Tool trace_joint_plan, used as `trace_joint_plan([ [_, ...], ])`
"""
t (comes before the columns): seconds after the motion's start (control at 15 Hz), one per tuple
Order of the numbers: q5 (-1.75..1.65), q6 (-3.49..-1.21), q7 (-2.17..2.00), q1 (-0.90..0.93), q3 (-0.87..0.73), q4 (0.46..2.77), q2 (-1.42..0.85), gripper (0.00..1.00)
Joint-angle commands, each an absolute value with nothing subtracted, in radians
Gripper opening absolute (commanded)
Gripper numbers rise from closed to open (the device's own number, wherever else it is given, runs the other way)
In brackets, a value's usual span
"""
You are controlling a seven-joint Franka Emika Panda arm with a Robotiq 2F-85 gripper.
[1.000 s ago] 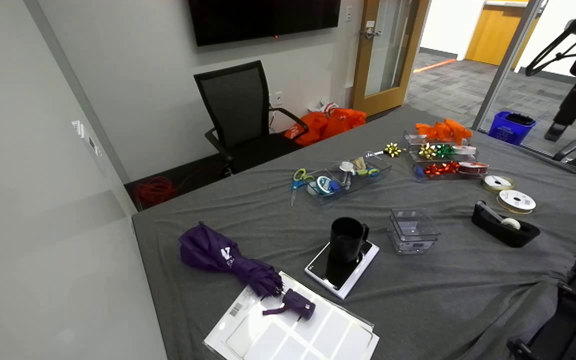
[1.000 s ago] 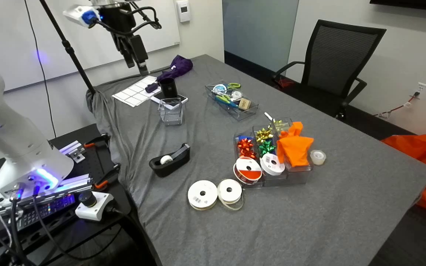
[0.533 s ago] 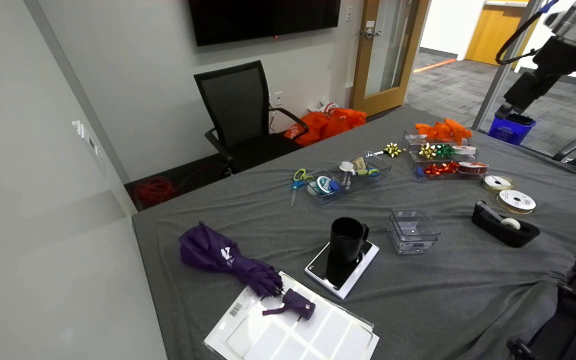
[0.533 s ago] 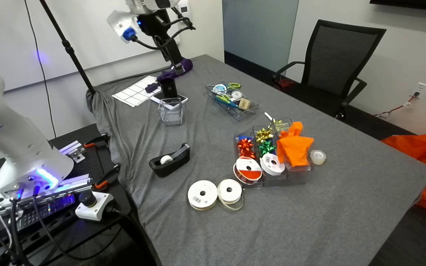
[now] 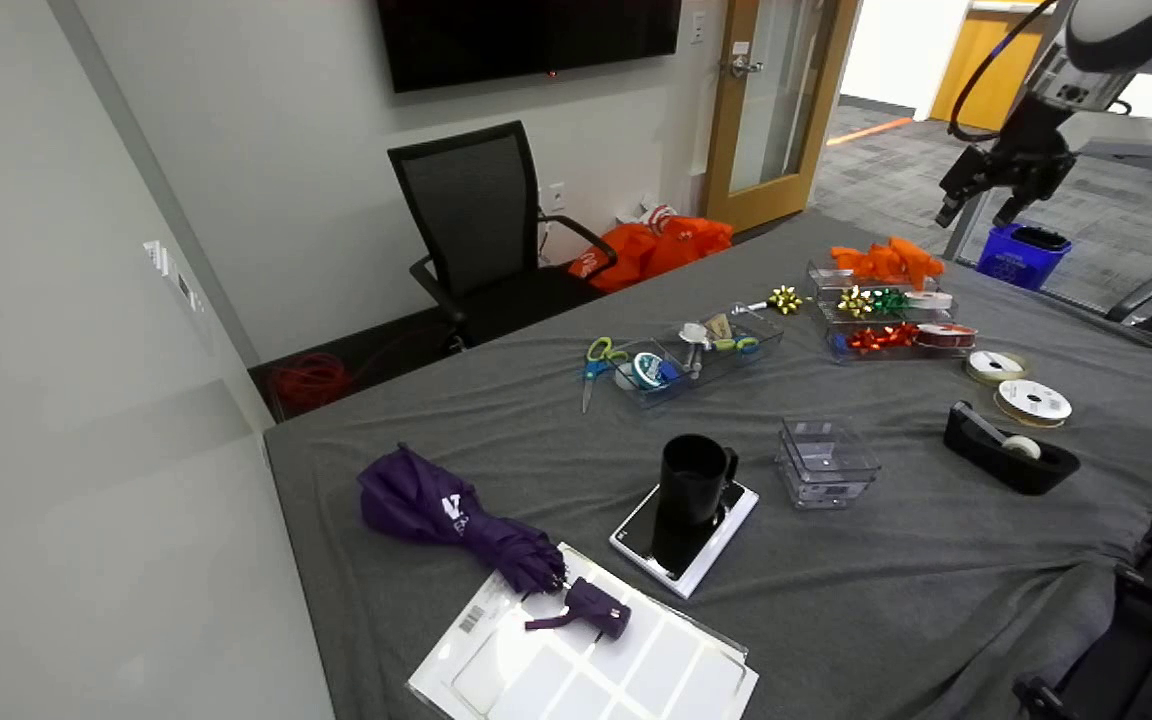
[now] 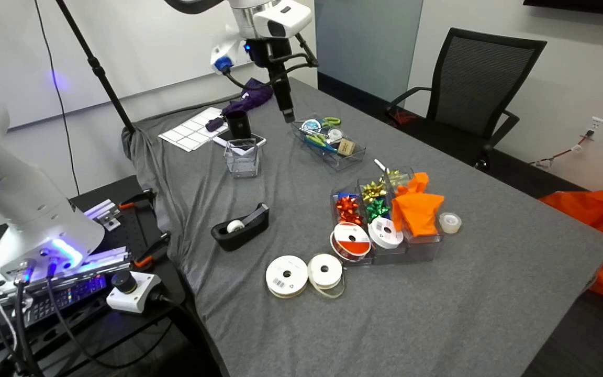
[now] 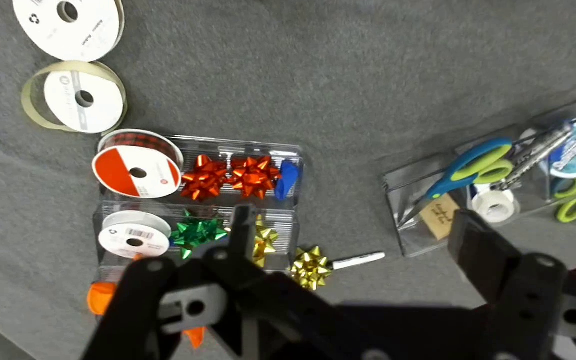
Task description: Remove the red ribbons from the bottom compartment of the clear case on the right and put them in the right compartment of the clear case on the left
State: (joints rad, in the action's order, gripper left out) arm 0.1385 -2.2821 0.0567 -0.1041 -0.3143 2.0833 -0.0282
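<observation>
While the end effector (image 7: 353, 222) is held aloft over the table (image 7: 338, 75), it is seen spread wide! In an exterior view, the red bows (image 5: 866, 340) are found in the near compartment of the right-hand clear case (image 5: 886, 356), lined up there between a plaid ribbon spool (image 7: 153, 177) and a blue piece (image 7: 286, 180). By scissors (image 7: 445, 185) and a white roll (image 7: 483, 202), among other things, the left-hand clear case (image 5: 666, 388) is occupied.

Red ribbons (image 7: 238, 177): 2 glossy, many-pointed bows, side by side in the bottom compartment (image 7: 218, 147) of the clear case on the right (image 6: 409, 255), a transparent unit with 3 parallel rows. The clear case on the left (image 7: 415, 176), low and divided, lies flat on the tabletop (image 7: 343, 75), apart.
</observation>
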Motion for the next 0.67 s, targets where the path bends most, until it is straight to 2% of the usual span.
trace_joint_plan([
  [0.0, 0.106, -2.316, -0.036, -0.173, -0.296, 1.973, -0.147, 1.00],
  [0.07, 0.124, -2.297, 0.001, -0.167, -0.276, 2.035, -0.082, 1.00],
  [0.6, 0.120, -2.311, -0.046, -0.189, -0.278, 1.953, -0.170, 1.00],
])
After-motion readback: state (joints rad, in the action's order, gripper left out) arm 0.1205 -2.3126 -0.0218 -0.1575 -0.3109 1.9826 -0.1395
